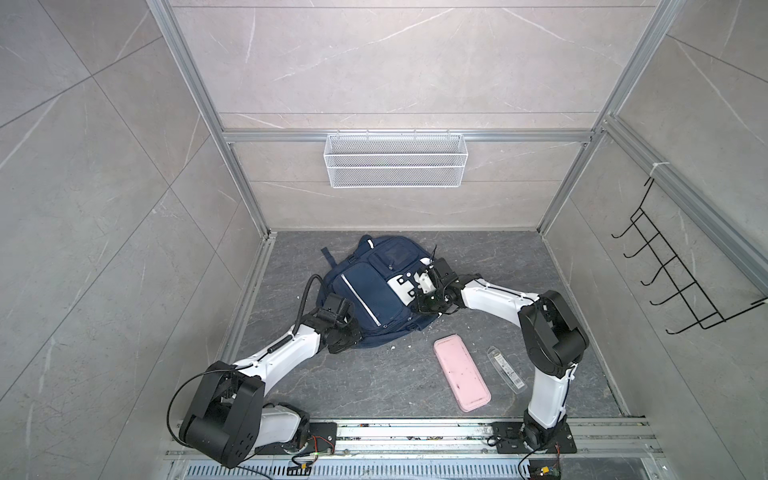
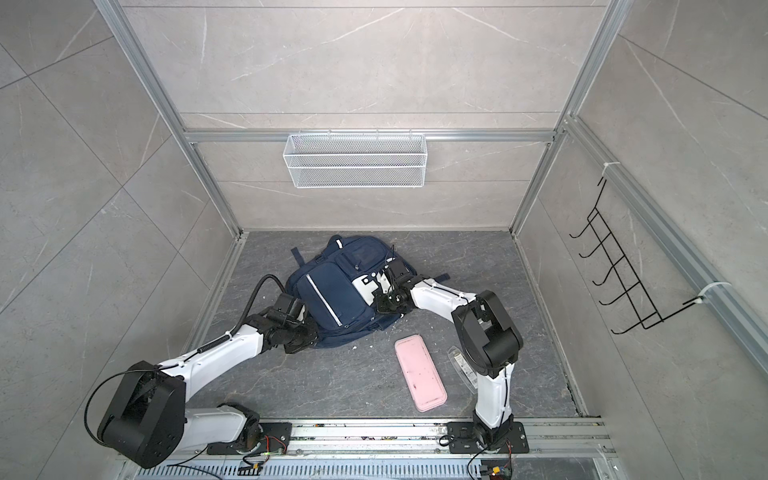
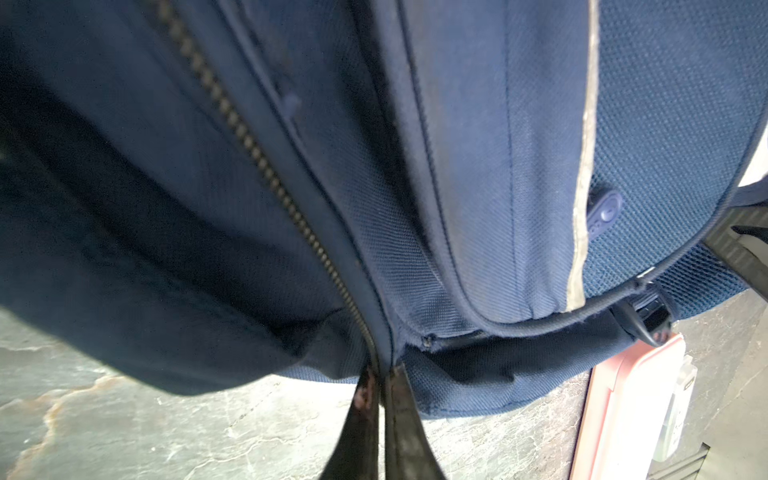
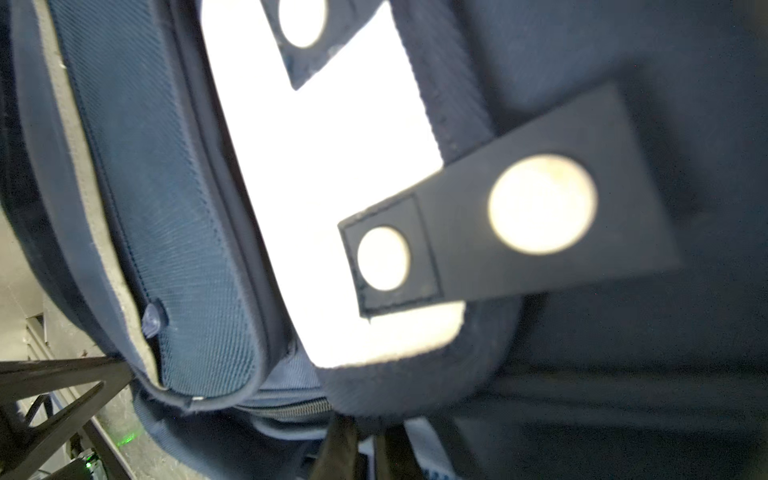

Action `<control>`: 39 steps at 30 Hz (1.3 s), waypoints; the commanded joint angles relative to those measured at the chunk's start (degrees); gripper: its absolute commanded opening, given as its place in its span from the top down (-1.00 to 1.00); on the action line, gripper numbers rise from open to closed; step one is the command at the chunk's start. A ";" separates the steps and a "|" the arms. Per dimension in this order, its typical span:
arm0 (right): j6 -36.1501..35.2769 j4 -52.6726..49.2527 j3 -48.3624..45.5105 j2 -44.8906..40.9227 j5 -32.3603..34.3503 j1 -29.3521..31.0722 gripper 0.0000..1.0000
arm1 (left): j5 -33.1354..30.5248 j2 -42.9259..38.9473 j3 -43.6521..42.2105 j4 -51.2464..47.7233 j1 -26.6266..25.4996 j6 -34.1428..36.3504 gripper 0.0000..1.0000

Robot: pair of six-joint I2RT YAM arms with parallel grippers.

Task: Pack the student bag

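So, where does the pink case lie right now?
In both top views the pink case lies on the floor right of the middle, nearer the camera than the student bag, just left of a clear package.

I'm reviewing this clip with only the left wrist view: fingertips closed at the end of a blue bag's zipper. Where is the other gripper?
Observer: The right gripper is shut at the opposite side of the student bag, apparently pinching the rim below its white patch.
Operator: How does the bag lie?
Observer: Flat on the table, front pockets up, top handle toward the back wall.
Operator: And the pink edge I see?
Observer: A pink case lying apart from the bag, with a clear packet beside it.
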 commanded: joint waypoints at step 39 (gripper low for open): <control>-1.18 -8.55 3.84 -6.43 6.17 17.29 1.00 | 2.35 2.55 2.55 0.39 -0.86 -0.17 0.87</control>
